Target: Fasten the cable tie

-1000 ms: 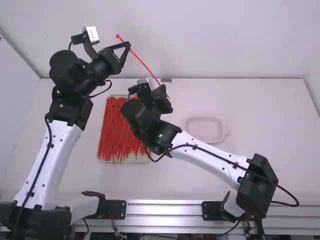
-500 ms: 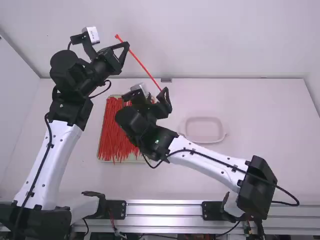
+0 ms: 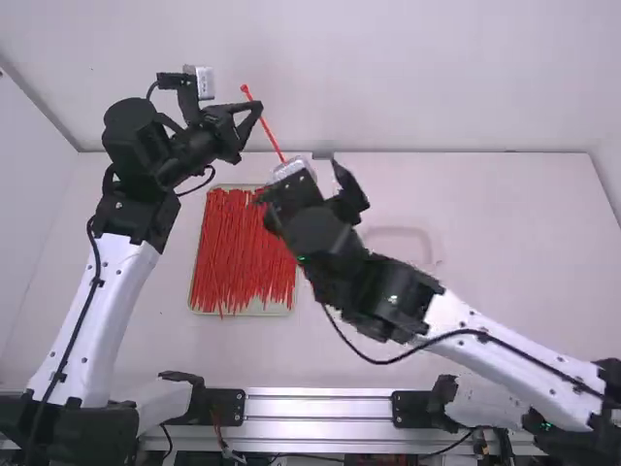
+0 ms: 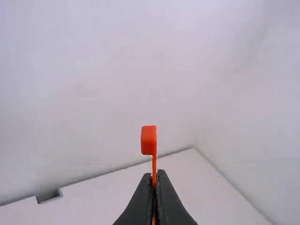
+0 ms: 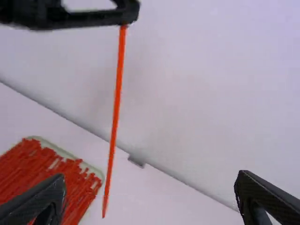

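Clamped tight in the left tool (image 4: 153, 176) high above the table (image 3: 505, 214), the red cable tie (image 5: 115, 117), slanting down toward the right tool (image 5: 150, 180) with fingers (image 5: 267, 197) spread wide, above the pile of loose ties (image 3: 238, 248).

Work surface: a white table (image 3: 524, 204), matt, evenly lit, with soft shadows. Enclosure: a plain white back wall (image 3: 417, 68) rises from the table's far edge. A white side wall (image 3: 24, 146) meets it at the left, and another (image 3: 613, 165) at the right. A small grey notch (image 3: 323, 154) sits at the foot of the back wall, near the middle. An aluminium rail (image 3: 320, 400) runs along the table's near edge
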